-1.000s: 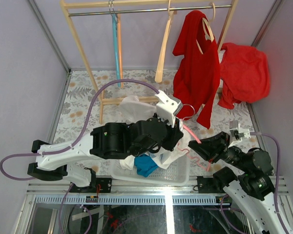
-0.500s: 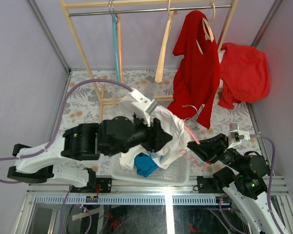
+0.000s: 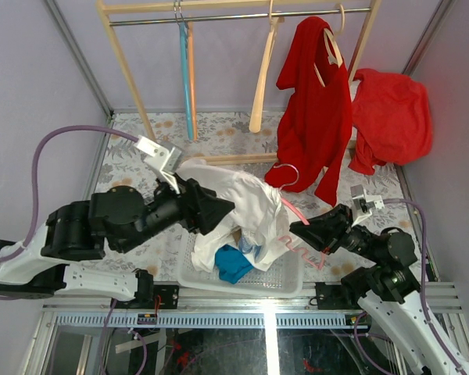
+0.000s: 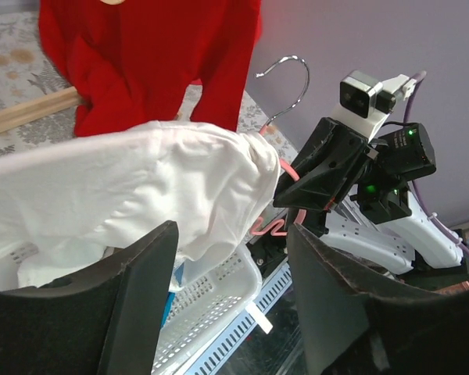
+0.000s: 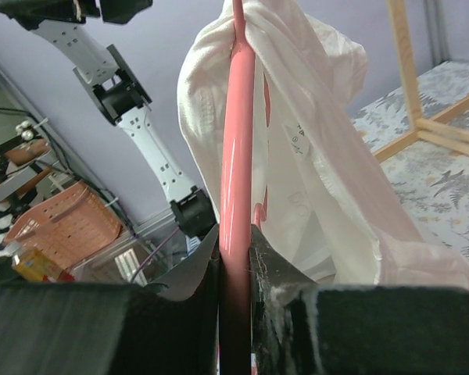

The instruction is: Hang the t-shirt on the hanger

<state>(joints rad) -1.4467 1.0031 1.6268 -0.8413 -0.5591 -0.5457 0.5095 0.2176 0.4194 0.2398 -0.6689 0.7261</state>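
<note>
Right gripper (image 5: 234,234) (image 3: 316,233): jaws clamped on the thin pale pink plastic hanger (image 5: 236,117) (image 3: 297,212), which is held up off the worktop right of centre, wire hook pointing to the far edge.

Left gripper (image 4: 230,230) (image 3: 211,211): jaws wide apart. The cloth runs behind one finger; can't tell if it touches.

Plain white cotton t-shirt (image 3: 246,203) (image 4: 141,180) (image 5: 313,156) x1: one end bunched over the hanger's arm, the rest stretched toward the left gripper, mid worktop.

Sewn-in tag (image 5: 295,141) x1, print too small to read. No other writing legible.

Below the t-shirt, at the near edge: white perforated plastic basket (image 3: 289,273) x1, blue cloth (image 3: 234,264) x1 inside.

Far edge: wooden rack (image 3: 129,70) x1 carrying light blue hanger (image 3: 187,70) x1, bare beige wooden hanger (image 3: 259,86), and hung red garment (image 3: 313,109) on a second beige one. Slumped red garment (image 3: 391,117) is in the far-right corner; 2 red total.
</note>
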